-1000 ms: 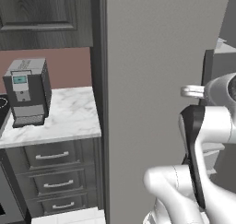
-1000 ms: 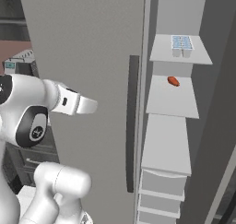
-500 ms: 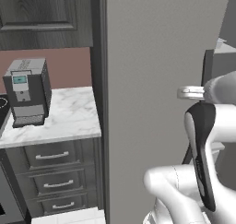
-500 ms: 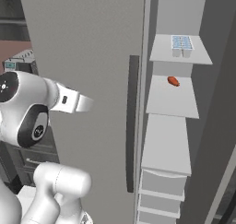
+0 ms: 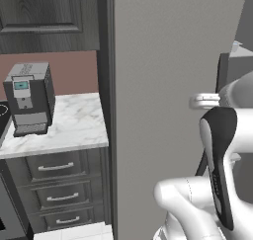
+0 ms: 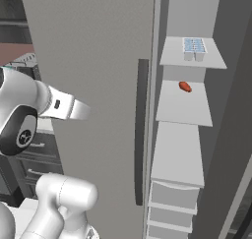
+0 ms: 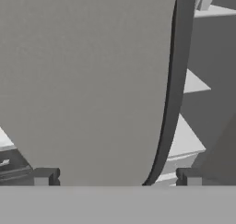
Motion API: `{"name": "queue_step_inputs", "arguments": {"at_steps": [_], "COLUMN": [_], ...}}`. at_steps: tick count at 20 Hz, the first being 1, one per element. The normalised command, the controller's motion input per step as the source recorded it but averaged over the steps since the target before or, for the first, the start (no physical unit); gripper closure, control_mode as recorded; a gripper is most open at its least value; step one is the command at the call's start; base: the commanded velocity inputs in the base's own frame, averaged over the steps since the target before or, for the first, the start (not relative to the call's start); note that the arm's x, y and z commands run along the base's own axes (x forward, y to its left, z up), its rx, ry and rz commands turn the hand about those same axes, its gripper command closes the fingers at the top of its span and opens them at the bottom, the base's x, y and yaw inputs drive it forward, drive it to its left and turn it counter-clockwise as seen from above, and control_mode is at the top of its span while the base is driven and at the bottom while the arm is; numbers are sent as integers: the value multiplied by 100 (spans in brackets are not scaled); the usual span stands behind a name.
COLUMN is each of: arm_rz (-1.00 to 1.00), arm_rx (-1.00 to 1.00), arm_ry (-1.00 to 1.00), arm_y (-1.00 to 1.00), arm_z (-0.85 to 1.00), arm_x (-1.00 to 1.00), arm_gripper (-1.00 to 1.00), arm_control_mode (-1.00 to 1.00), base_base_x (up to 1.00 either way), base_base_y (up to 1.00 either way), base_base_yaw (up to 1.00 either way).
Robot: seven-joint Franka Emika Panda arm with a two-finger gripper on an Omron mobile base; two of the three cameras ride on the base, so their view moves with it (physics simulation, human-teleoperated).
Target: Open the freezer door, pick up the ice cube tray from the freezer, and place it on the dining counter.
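We see the freezer door (image 6: 93, 85) already swung open. It is the grey panel at the far right of the right base view. So the first step looks done.

Beside it, the freezer (image 6: 216, 134) shows its white shelves on the right side of that view. The ice cube tray (image 6: 194, 46) sits on the top shelf (image 6: 170, 53), in the upper right of the frame. It is pale blue with little square cells. Nothing is touching it yet. A small red thing (image 6: 185, 86) lies on the shelf just below.

Our hand (image 7: 117, 177) is low in the hand view, right in front of the closed fridge door. Its two dark fingertips (image 7: 44, 176) stand spread wide apart, with nothing between them.

We think the rest is still to do: reach up to the tray, grab it, and carry it to the dining counter.

In the left base view a coffee machine (image 5: 29, 98) stands on a marble counter (image 5: 74, 125) at the left. It has a tiny blue screen, but we cannot read any words there. We find no brand or label anywhere.
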Motion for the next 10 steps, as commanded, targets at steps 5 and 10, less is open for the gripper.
{"name": "queue_step_inputs", "arguments": {"at_steps": [5,10], "arm_rz": [3,7], "arm_rx": [2,6], "arm_ry": [17,19], "arm_y": [12,0], "arm_z": [11,2], "arm_x": [-30,-17], "arm_gripper": [-100,-100], "arm_control_mode": [-100,-100], "base_base_x": [0,0], "base_base_y": [0,0], "base_base_yaw": [0,0]}}
